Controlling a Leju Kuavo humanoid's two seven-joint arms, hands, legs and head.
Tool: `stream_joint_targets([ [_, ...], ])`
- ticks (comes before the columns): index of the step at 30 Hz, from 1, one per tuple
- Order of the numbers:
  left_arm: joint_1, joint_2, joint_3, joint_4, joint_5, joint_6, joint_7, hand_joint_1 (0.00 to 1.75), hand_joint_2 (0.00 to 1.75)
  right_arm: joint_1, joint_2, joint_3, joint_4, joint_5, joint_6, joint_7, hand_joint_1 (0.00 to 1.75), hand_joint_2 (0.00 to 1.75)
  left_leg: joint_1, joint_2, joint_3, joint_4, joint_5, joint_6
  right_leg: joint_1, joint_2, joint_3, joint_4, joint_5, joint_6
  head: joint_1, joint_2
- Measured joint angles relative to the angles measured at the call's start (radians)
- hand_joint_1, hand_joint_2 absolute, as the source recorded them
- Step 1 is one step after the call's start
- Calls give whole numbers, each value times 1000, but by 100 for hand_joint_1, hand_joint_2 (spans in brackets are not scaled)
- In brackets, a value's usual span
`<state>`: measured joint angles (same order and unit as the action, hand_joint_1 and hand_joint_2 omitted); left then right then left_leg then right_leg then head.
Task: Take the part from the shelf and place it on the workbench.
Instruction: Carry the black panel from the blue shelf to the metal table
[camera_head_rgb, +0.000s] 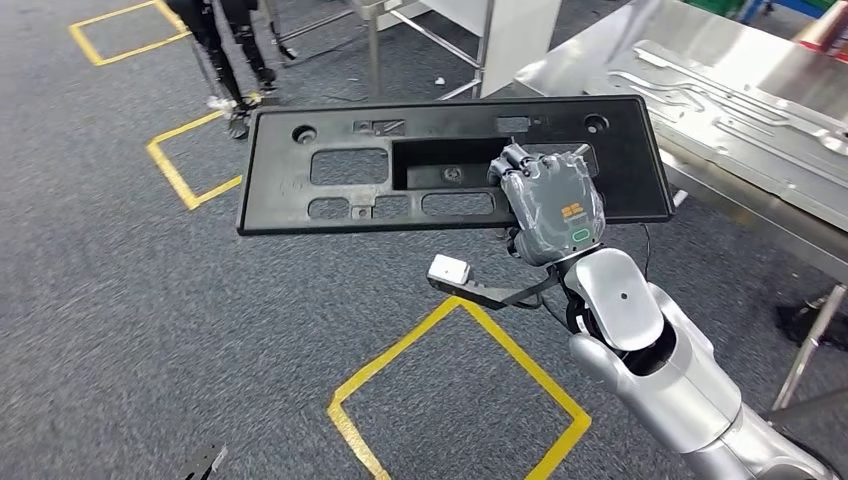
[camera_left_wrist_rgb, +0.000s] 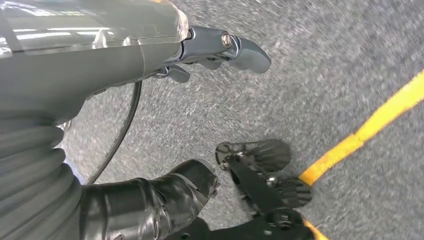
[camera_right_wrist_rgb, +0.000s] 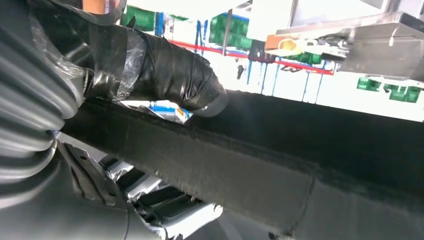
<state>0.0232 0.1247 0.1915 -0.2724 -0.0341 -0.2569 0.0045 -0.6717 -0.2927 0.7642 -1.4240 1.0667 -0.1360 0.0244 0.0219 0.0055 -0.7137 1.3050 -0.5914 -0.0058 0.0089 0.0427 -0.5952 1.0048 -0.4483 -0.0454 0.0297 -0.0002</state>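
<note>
Head view: the black part (camera_head_rgb: 450, 165) is gripped aloft by the right hand (camera_head_rgb: 550, 200), beside the workbench (camera_head_rgb: 760, 100) edge, so the carry is judged underway and lowering onto it is required.

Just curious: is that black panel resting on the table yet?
No. The right hand holds the black panel above the carpet, beside the metal workbench.

The panel part (camera_head_rgb: 400, 165) hangs flat above the carpet floor (camera_head_rgb: 110, 330), held by the right hand (camera_head_rgb: 550, 200) near its 4 o'clock end. The workbench (camera_head_rgb: 740, 110) lies at 2 o'clock, just beside the part's end. A robot's legs (camera_head_rgb: 225, 50) stand at 11 o'clock, behind the part. A taped floor square (camera_head_rgb: 460, 395) lies at 6 o'clock.
</note>
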Motion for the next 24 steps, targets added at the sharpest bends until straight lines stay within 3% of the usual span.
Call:
stream_joint_targets([
  [2, 0, 0, 0, 0, -1, -1, 0, 0, 175, 1, 0, 0, 0, -1, 2, 0, 175, 175, 1, -8, 24, -86, 77, 0, -2, 29, 7, 14, -15, 6, 0, 0],
  [4, -3, 0, 0, 0, -1, -1, 0, 0, 175, 0, -1, 0, 1, -1, 2, 1, 175, 175, 3, -43, 71, -200, 126, 4, -5, 53, 8, 33, -32, 17, 0, 0],
  [6, -5, 0, 1, 0, -2, -1, -1, 0, 175, -1, -1, 0, 1, -1, 3, 1, 175, 175, 1, -65, 94, -245, 121, 13, -8, 74, 1, 42, -38, 31, 0, 0],
  [7, -6, 0, 1, 0, -2, -1, -1, 0, 175, -1, -2, 0, 1, -1, 4, 1, 175, 175, -1, -59, 101, -256, 118, 19, -9, 81, -1, 43, -37, 36, -1, 0],
  [8, -7, 0, 1, 0, -3, -1, -2, 0, 175, 0, -4, -1, 0, -2, 4, 1, 175, 175, -2, -50, 109, -262, 118, 25, -11, 78, -2, 43, -35, 41, -1, 0],
  [10, -6, 1, 1, 0, -4, -1, -2, 0, 175, -2, -8, -4, 0, -2, 4, 1, 175, 175, -1, -31, 133, -280, 115, 38, -7, 33, -21, 82, -41, 48, 1, 0],
  [12, -5, 2, 2, 0, -4, -1, -2, 0, 175, -3, -9, -6, 0, -2, 4, 1, 175, 175, -3, -11, 158, -294, 106, 46, -6, -19, -85, 187, -70, 54, 3, 0],
  [14, -3, 2, 2, 0, -4, -1, -2, 0, 175, 1, -10, -6, 1, -2, 4, 1, 175, 175, -4, 8, 180, -300, 90, 47, -10, -33, -163, 285, -99, 60, 4, 0],
  [15, -2, 2, 2, 0, -4, -1, -2, 0, 175, 4, -10, -6, 2, -2, 5, 1, 175, 175, -4, 18, 193, -301, 79, 46, -12, -35, -184, 293, -96, 61, 4, 0],
  [16, -1, 2, 2, 0, -4, -1, -2, 0, 175, 7, -12, -6, 3, -2, 5, 1, 175, 175, -5, 28, 209, -301, 67, 45, -13, -39, -188, 267, -76, 61, 4, 0],
  [17, 0, 2, 2, 0, -4, -1, -2, 0, 175, 8, -12, -6, 4, -2, 5, 1, 175, 175, -6, 39, 227, -301, 53, 43, -12, -47, -175, 209, -38, 57, 4, 0],
  [19, 0, 0, 2, 1, -4, -1, -2, 0, 175, 10, -14, -7, 5, -2, 5, 1, 175, 175, -8, 58, 259, -306, 27, 39, 0, -82, -142, 86, 56, 40, 2, 0],
  [20, 0, -1, 2, 1, -4, -1, -2, 0, 175, 9, -15, -7, 5, -2, 5, 1, 175, 175, -9, 68, 270, -312, 16, 33, 9, -97, -129, 49, 83, 32, 0, 0],
  [21, 0, -1, 2, 1, -4, -1, -2, 0, 175, 9, -15, -8, 4, -2, 5, 1, 175, 175, -10, 78, 284, -318, 10, 28, 17, -102, -122, 32, 92, 24, -2, 0],
  [22, -2, -2, 2, 1, -4, -1, -2, 0, 175, 9, -16, -9, 3, -2, 5, 1, 175, 175, -11, 86, 296, -322, 10, 21, 21, -94, -114, 26, 82, 19, -5, 0],
  [24, -5, -2, 3, 0, -5, -2, -3, 0, 175, 6, -17, -14, 1, -3, 5, 1, 175, 175, -10, 79, 296, -287, 27, 11, 15, -70, -82, 8, 68, 3, -5, 0],
])
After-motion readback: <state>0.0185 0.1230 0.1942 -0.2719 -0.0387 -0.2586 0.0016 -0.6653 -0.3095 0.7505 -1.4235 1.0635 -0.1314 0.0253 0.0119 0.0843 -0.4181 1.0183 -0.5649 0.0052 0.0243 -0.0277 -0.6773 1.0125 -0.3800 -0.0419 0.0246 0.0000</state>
